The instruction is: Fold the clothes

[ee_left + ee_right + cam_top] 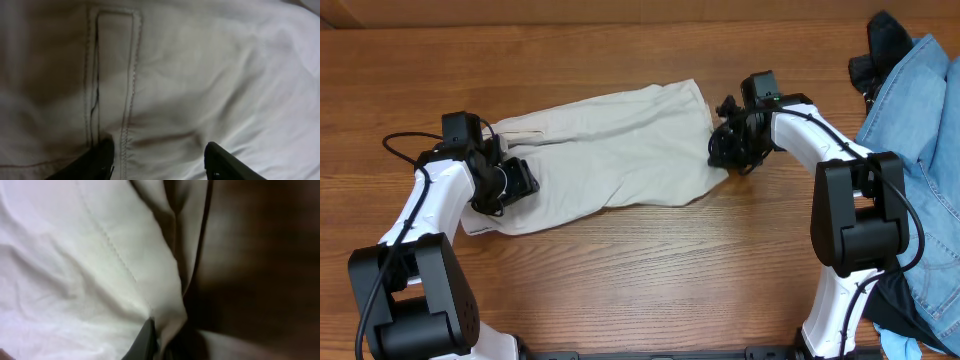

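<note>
The cream trousers (610,155) lie folded lengthwise across the middle of the wooden table, waistband end at the left. My left gripper (505,185) sits low over the left end, open, its two fingers (159,160) spread on either side of the stitched welt pocket (112,75). My right gripper (725,150) is at the right end, shut on the trousers' edge; the right wrist view shows cloth (100,270) pinched between the fingers (162,340) at the hem fold.
A light blue denim garment (915,130) and a black garment (882,45) are piled at the right edge of the table. Bare wood (650,270) shows in front of the trousers and behind them.
</note>
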`<state>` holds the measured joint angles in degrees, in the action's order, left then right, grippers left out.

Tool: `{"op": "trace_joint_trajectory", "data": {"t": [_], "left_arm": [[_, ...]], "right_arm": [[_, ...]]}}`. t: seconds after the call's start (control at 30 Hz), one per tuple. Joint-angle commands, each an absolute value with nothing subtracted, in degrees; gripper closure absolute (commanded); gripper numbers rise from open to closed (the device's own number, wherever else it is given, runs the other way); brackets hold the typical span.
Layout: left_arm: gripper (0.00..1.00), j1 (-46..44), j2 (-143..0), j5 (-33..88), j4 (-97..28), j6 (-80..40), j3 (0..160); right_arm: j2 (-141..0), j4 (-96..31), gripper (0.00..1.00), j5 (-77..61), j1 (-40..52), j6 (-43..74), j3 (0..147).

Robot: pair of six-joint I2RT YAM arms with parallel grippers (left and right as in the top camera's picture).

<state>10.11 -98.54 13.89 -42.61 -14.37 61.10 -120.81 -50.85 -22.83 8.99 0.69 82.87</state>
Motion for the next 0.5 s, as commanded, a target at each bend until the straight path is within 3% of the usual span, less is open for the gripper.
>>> {"op": "trace_joint_trajectory", "data": {"t": [0.0,0.23,0.4,0.47], "left_arm": [[0.39,10.1,-99.3,8.1,-44.6,-13.3,60.5],[0.35,10.1,-99.3,3.8,-49.7,-13.3,60.5],[0.34,10.1,-99.3,3.9,-49.2,-13.3,60.5],[0.34,10.1,-99.3,4.0,-48.6,-13.3,60.5]], "right_arm": [[-121.3,-56.4,0.96,-22.0,8.9,-0.1,82.5],[-121.0,-70.5,0.96,-12.8,9.0,9.7,82.5],[-120.9,-72.6,0.96,-12.9,9.0,10.7,82.4],[-120.9,-71.2,0.84,-12.9,9.0,10.3,82.5]]}}
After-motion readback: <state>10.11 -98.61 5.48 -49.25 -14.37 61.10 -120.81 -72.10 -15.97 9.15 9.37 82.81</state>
